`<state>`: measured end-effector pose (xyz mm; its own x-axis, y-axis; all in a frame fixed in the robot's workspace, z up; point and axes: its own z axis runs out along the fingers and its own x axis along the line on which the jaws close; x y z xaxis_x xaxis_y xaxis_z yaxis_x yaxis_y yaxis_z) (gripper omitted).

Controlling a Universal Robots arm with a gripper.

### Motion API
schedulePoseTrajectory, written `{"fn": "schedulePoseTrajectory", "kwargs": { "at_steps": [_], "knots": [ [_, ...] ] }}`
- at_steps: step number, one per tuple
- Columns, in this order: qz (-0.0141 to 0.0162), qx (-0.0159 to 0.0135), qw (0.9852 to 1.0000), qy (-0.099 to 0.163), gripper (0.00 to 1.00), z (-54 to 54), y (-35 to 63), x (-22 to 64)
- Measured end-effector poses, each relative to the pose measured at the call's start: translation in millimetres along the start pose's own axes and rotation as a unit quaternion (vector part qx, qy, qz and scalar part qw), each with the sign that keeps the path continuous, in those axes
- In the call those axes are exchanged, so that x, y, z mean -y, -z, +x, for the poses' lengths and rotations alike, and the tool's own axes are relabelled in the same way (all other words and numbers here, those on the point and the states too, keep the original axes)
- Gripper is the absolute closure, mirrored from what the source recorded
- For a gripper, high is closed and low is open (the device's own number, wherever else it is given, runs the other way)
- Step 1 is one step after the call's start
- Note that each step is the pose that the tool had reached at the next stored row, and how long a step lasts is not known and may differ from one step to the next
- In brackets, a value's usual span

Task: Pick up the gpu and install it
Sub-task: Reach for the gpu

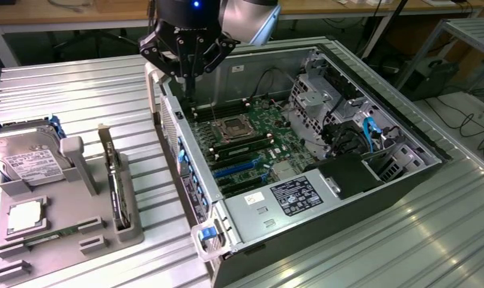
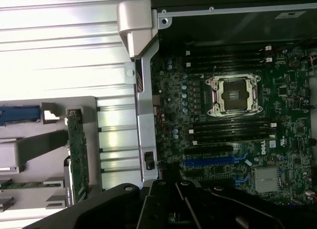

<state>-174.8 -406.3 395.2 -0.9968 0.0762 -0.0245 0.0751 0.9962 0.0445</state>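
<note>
Robot tool (image 1: 186,71) hangs over the far corner of an open computer case (image 1: 322,228), well apart from the gpu (image 1: 114,177), which rests in a grey holder (image 1: 74,174).
The gpu (image 2: 75,154) stands on its long edge in a slot of the holder on the ribbed metal tabletop (image 1: 81,90), towards the exterior view's left of the case. Its long axis runs from far to near, roughly parallel to the case's nearest side wall, with the green board edge facing up. The tool is above the case rim beside the motherboard (image 1: 250,135), not touching the gpu. The tool is shut, with nothing in it.
</note>
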Motion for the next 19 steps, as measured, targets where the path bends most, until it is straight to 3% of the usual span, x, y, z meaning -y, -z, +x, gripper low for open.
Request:
{"fn": "schedulePoseTrajectory", "kwargs": {
  "at_steps": [19],
  "knots": [
    [0.0, 0.0, 1.0, 0.0, 0.89, 2.1, 0.2, 4.5]
  ]
}}
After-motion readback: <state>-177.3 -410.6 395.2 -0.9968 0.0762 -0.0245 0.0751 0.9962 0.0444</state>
